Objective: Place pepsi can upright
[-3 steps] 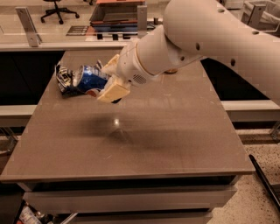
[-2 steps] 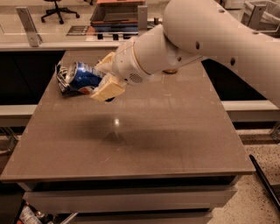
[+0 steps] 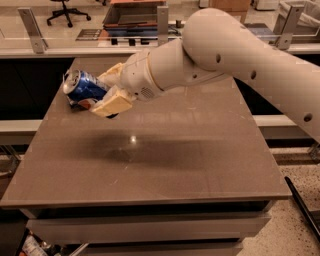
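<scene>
The pepsi can (image 3: pixel 86 86) is blue with a silver end facing left. It lies on its side, tilted, near the table's far left edge. My gripper (image 3: pixel 106 90) is shut on the can's right part, with one cream finger (image 3: pixel 114 71) above it and the other (image 3: pixel 114 105) below it. The can seems held slightly above the brown table (image 3: pixel 165 160). A dark scrap (image 3: pixel 79 103) shows just under the can; I cannot tell what it is.
My large white arm (image 3: pixel 225 55) reaches in from the right over the table's far half. Behind the table stands a counter with glass dividers (image 3: pixel 162 22) and a dark tray (image 3: pixel 135 15). The floor drops off at the table's right and front edges.
My gripper has moved left toward the table's far left edge, carrying the can with it. The can stays on its side.
</scene>
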